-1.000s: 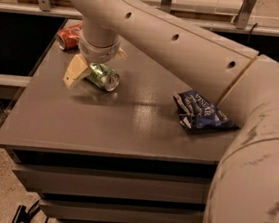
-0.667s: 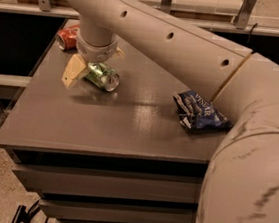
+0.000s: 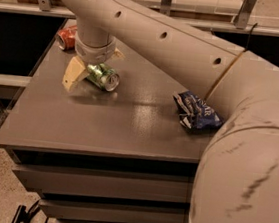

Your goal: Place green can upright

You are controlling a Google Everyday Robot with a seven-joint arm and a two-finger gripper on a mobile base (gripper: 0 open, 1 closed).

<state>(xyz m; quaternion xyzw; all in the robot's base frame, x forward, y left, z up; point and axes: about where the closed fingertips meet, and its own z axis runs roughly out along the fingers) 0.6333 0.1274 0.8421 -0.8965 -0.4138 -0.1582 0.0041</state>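
With the green can (image 3: pixel 103 76) lying on its side on the counter (image 3: pixel 127 127) near the red can (image 3: pixel 66 37), and the gripper (image 3: pixel 95 69) over it with fingers (image 3: pixel 75 75) spread, holding nothing, best close squarely across its body before tipping it onto one end.

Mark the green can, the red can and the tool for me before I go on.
green can (image 3: pixel 103 77): camera view, middle of its mottled side; it lies tipped over.
red can (image 3: pixel 66 37): camera view, its visible red side.
tool (image 3: pixel 89 69): camera view, its lower end, down at the green can.
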